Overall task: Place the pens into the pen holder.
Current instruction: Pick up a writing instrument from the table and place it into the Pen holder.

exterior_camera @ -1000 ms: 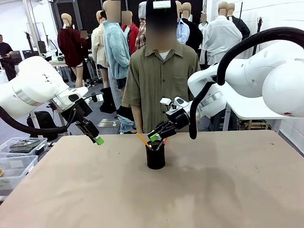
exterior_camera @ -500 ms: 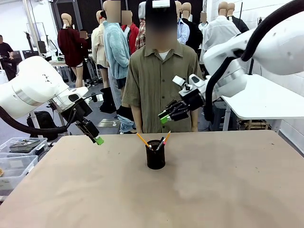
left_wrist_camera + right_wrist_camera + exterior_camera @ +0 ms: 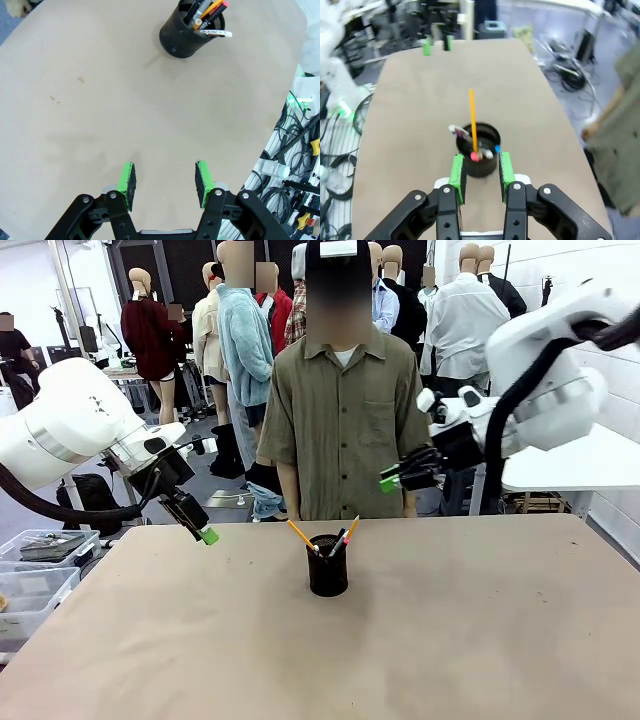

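Tan table (image 3: pixel 480 640) looks done: your pens (image 3: pixel 338 540) stand tilted in the holder (image 3: pixel 327 565) mid-table. Right gripper (image 3: pixel 389 481), empty and narrow, hangs at its 2 o'clock, nearer; left gripper (image 3: pixel 165 184) gapes wide, holder at 12.

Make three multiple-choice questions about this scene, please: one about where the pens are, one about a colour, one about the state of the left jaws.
1. Where are the pens?
A. Lying on the table
B. Standing in the pen holder
C. In the person's hand

2. What colour is the pen holder?
A. Black
B. White
C. Red

3. How do the jaws of the left gripper stand?
A. Shut on a pen
B. Shut with nothing between
C. Open with nothing between

Answers:
1 B, the front view shows them sticking out of the cup's top.
2 A, its mesh wall is black.
3 C, the left wrist view shows bare table between the green pads.
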{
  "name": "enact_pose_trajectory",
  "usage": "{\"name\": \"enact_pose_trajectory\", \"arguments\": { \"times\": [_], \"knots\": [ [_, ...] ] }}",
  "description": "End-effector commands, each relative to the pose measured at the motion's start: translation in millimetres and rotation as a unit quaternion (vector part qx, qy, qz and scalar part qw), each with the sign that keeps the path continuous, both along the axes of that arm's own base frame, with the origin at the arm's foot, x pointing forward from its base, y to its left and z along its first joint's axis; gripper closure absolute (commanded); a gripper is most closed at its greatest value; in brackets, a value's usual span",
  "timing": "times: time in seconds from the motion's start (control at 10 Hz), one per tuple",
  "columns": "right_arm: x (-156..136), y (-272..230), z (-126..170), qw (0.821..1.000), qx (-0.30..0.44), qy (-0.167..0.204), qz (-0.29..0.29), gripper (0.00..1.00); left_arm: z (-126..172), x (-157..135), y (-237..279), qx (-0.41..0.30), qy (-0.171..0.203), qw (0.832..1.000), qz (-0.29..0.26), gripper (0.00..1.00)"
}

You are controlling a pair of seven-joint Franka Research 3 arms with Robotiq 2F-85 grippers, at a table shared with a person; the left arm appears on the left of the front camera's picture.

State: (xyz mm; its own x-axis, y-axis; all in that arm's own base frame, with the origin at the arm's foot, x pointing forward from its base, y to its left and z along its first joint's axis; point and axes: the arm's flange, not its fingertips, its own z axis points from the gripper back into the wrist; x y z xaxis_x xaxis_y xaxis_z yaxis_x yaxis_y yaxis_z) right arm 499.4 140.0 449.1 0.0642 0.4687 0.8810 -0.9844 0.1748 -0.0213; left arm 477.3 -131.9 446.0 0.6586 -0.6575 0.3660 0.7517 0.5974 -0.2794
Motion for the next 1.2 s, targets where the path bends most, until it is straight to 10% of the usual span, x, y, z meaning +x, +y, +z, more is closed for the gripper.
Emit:
{"name": "enact_pose_trajectory", "arguments": {
  "times": [0.0,0.7,1.1],
  "knots": [
    [-36.5,-18.4,4.3,0.995,-0.001,0.039,-0.094,0.64,0.2,0.1,1.8,-0.001,-0.001,1.0,-0.006,0.37],
    [-56.5,-71.9,9.4,0.916,-0.036,0.179,-0.357,0.64,0.2,0.1,1.8,-0.001,-0.001,1.0,-0.006,0.37],
    [-56.7,-88.1,10.3,0.938,-0.024,0.135,-0.318,0.64,0.2,0.1,1.8,-0.001,-0.001,1.0,-0.006,0.37]
  ]
}}
